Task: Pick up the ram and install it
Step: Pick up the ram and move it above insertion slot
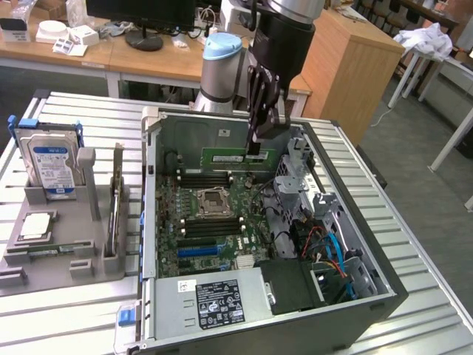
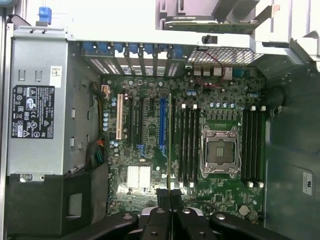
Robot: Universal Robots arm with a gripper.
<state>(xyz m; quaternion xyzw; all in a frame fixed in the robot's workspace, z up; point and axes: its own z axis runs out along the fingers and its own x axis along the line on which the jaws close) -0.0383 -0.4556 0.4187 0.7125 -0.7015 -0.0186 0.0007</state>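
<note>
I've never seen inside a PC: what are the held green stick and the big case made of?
The ram: thin green circuit board, matte, probably fibreglass laminate, judging by colour and flat stiffness. The computer case: bare grey sheet metal, dull sheen and folded edges, likely steel or aluminium.

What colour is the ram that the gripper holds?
Green; the ram shows best in the exterior view.

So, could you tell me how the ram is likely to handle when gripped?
The ram hangs straight in the gripper, so probably stiff, not floppy. Being so slim, it is likely light. Edge-on it looks very thin, so sideways force might crack it.
</note>
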